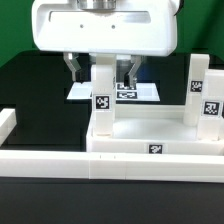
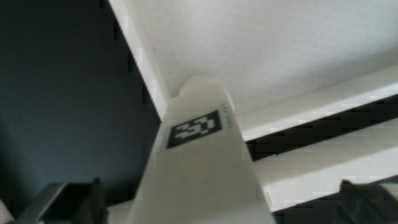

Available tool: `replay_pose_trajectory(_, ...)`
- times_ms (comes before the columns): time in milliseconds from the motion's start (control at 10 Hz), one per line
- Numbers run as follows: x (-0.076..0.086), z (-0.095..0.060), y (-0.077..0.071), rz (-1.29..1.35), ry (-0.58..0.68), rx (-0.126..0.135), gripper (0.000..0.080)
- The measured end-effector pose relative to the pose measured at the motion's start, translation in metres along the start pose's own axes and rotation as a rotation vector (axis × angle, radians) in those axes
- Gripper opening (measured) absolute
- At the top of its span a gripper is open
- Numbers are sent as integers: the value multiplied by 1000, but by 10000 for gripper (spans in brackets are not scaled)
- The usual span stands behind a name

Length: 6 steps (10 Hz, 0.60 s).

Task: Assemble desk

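Fingers [image 1: 101,70] spread wide, straddling the upright leg [image 1: 102,95] seated in the tabletop [image 1: 150,133] corner, gripping nothing. Leg looks light, rigid, slick plastic; I'd pinch it mid-height, above the tag.

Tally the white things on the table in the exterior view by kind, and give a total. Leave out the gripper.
Legs: 3
Tabletop: 1
Marker board: 1
Wall: 1
Total: 6
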<state>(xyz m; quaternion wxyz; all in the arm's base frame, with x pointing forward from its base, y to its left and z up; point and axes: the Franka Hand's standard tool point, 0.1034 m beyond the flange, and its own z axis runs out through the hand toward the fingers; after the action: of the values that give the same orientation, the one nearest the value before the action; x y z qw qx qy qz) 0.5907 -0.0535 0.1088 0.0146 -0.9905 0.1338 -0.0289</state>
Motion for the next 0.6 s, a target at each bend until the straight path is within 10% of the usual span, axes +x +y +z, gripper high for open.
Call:
replay_pose_trajectory(500,1,-4,2,-344,5,-4,648)
replay_pose_trajectory(600,0,-3,2,-354,3,-4,521)
